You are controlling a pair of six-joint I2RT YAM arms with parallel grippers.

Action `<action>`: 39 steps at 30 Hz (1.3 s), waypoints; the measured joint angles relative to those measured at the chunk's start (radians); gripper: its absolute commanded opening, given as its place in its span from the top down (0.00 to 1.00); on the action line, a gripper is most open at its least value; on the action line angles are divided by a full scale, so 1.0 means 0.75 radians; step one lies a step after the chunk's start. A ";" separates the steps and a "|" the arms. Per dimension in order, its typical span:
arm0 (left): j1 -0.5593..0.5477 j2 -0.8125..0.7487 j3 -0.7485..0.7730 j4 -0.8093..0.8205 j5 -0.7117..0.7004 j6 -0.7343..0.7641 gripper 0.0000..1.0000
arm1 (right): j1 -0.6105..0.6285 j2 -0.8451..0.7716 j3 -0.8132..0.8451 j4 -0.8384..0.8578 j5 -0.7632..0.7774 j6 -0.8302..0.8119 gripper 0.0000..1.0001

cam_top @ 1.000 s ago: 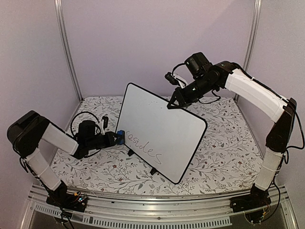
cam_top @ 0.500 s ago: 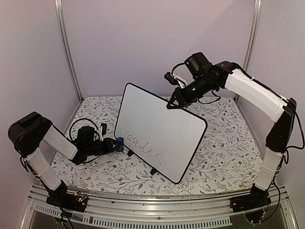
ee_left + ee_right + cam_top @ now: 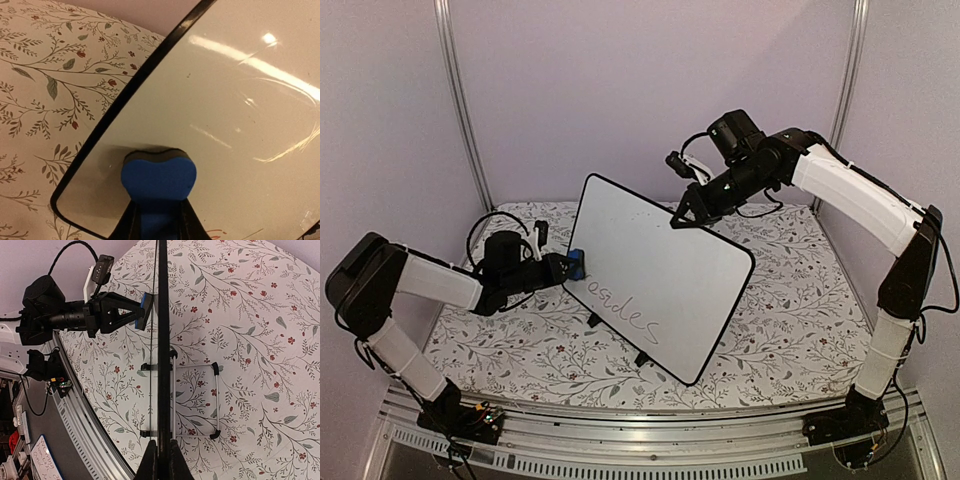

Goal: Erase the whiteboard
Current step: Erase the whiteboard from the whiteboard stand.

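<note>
- The large white rectangular whiteboard [image 3: 665, 265], with rounded corners and a thin black rim, stands propped at a slant in the middle of the table. It rests on its small black feet [image 3: 592, 321] on the cream floral cloth [image 3: 800, 300].
- The right gripper [image 3: 682, 215] has its jaws pinched on the board's far upper edge. This looks like a brace, so the light board neither tips nor slides when it is rubbed.
- The left gripper [image 3: 565, 268] has its jaws pressed onto a small blue foam eraser [image 3: 574, 263]. The eraser's dark felt face meets the board near its left edge, above the faint purple handwriting [image 3: 620, 308], whose first letter is already partly wiped away, so the wiping has begun.
- The eraser is held face-on to the surface, which suits a flat sweep rightward and down over the letters.
- The overhead view alone shows the handwriting, the whole board and where both arms stand.
- The left wrist view shows the contact. The eraser [image 3: 157, 172] is squeezed into a heart shape between the fingers of the left gripper [image 3: 159, 220] and sits against the whiteboard [image 3: 225, 125] close to a rounded corner. Glare streaks cross the glossy face, and the letters are almost wholly out of frame.
- The right wrist view looks straight down the whiteboard [image 3: 162, 340] edge-on, with the right gripper [image 3: 161, 460] straddling the rim.
- Only this view shows the back of the board, where a thin wire stand [image 3: 215, 400] folds out. It also shows the left gripper [image 3: 127, 315] bringing the eraser [image 3: 146, 305] up to the writing face from the other side.
</note>
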 measured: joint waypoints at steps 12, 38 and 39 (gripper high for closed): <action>-0.148 -0.010 -0.126 -0.006 -0.117 -0.001 1.00 | 0.000 0.000 0.000 0.000 0.001 0.001 1.00; -0.117 -0.033 0.030 -0.149 -0.094 0.059 1.00 | -0.002 0.000 0.001 -0.005 0.011 0.015 1.00; -0.117 -0.033 0.026 -0.142 -0.092 0.058 1.00 | -0.002 0.000 0.000 -0.005 0.011 0.015 1.00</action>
